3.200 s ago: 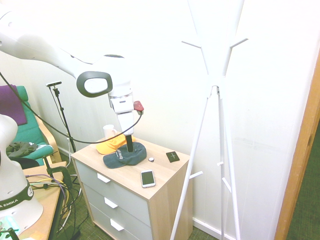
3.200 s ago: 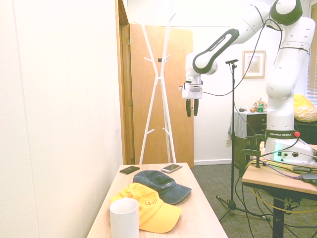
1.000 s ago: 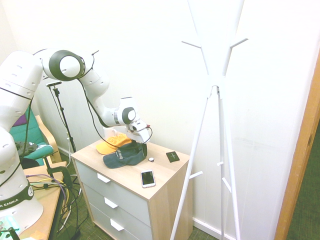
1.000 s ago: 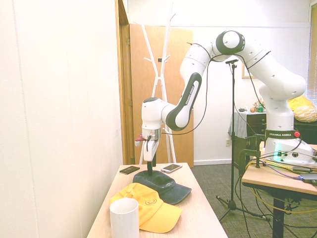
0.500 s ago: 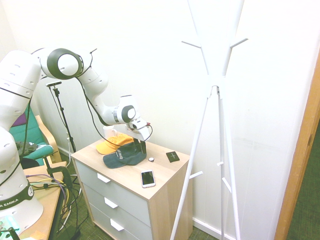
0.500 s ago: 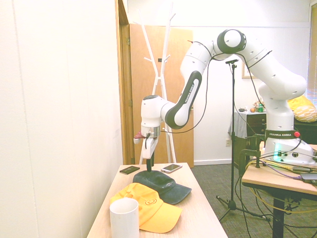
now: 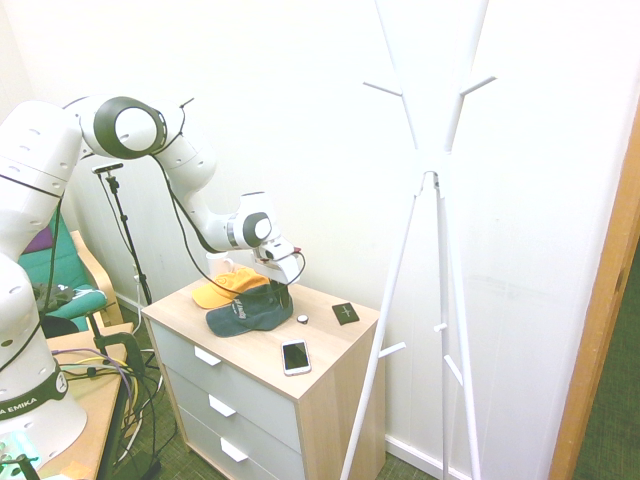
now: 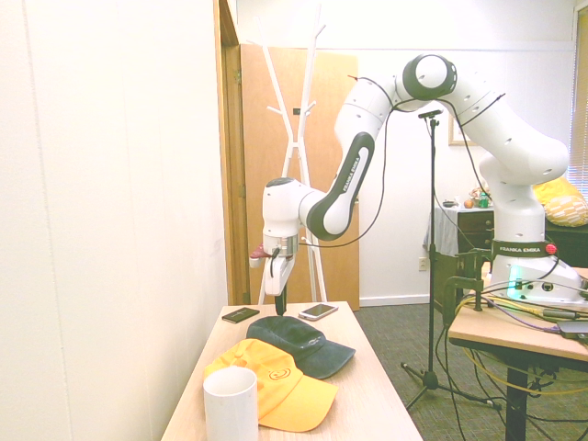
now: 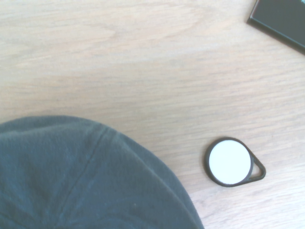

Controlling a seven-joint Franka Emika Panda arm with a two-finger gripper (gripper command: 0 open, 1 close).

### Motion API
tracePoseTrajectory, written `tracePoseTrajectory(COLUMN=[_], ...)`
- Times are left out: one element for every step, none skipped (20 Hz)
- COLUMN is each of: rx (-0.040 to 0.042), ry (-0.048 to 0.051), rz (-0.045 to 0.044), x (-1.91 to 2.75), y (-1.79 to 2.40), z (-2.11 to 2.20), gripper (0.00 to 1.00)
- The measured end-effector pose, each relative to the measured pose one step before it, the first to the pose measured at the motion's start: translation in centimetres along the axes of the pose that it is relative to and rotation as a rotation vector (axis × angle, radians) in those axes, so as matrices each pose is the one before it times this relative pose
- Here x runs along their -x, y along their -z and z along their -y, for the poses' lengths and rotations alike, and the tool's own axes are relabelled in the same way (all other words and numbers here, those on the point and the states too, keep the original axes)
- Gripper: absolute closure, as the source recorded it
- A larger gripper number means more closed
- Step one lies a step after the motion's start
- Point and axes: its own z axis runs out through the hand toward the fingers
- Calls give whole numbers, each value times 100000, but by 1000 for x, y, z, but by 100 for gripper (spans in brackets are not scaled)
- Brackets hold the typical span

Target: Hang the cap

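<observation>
In the second exterior view a white mug (image 8: 230,402) stands nearest, an orange-yellow cap (image 8: 272,384) at its 1 o'clock, then the cap (image 8: 299,343) on the dresser top (image 8: 372,404); the gripper (image 8: 279,307) points down onto its crown, fingers apparently pinching the fabric, though I cannot tell for sure; a phone (image 8: 318,311) lies beyond

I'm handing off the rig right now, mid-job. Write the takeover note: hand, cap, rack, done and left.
Hand: pointing down onto the crown of the navy cap; whether it grips yet can't be told.
Cap: on the drawer unit, overlapping the orange cap.
Coat rack: beside the unit, pegs bare.
Done: hand brought to the cap.
Left: secure the grip, lift, carry to the rack, hang on a peg.
</observation>
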Motion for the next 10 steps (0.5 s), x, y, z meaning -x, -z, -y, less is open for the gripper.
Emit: tracePoseTrajectory(rx=[151, 93, 83, 65, 30, 11, 25, 37, -67, -408], ry=[204, 315, 356, 363, 243, 84, -106, -355, -484, -419], rz=[44, -61, -140, -130, -62, -50, -5, 56, 63, -51], x=[125, 147, 153, 163, 133, 56, -12, -77, -102, -103], y=[-71, -19, 11, 20, 17, 15, -2, -16, -1, 86], z=[11, 63, 80, 88, 72, 40, -7, -50, -54, -10], gripper=[100, 100, 100, 100, 100, 100, 0, 0, 0, 0])
